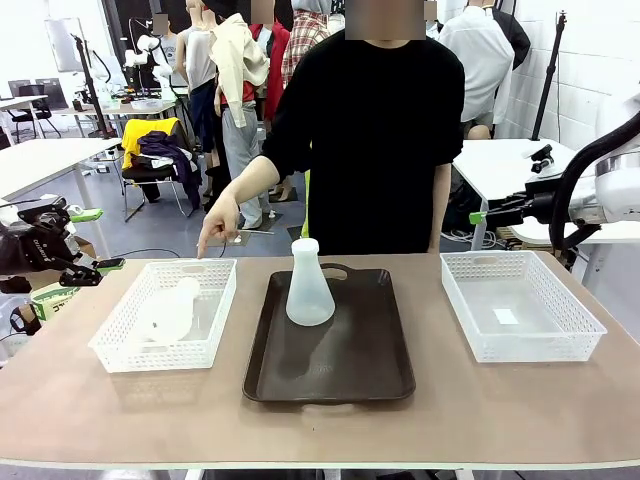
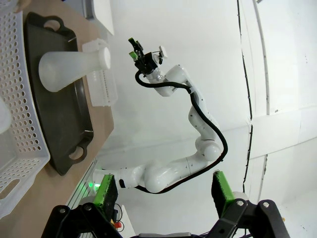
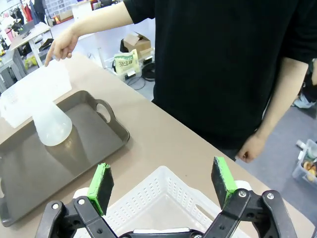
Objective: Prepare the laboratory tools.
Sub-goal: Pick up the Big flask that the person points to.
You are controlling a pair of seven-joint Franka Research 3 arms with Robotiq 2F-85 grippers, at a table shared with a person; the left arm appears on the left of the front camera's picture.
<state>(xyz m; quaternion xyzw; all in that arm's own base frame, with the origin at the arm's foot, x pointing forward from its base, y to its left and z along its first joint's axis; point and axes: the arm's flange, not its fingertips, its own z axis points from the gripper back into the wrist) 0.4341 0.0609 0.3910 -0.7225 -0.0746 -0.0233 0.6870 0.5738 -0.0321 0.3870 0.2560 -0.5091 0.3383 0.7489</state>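
The tan table (image 1: 60, 420) carries a dark brown tray (image 1: 340, 355) at its centre, a white mesh basket (image 1: 160, 357) at 9 o'clock and a second basket (image 1: 530, 347) at 3 o'clock, both apart from the tray.

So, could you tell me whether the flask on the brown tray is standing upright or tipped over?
Upright: the flask stands on its wide base on the tray, with its narrow neck pointing straight up.
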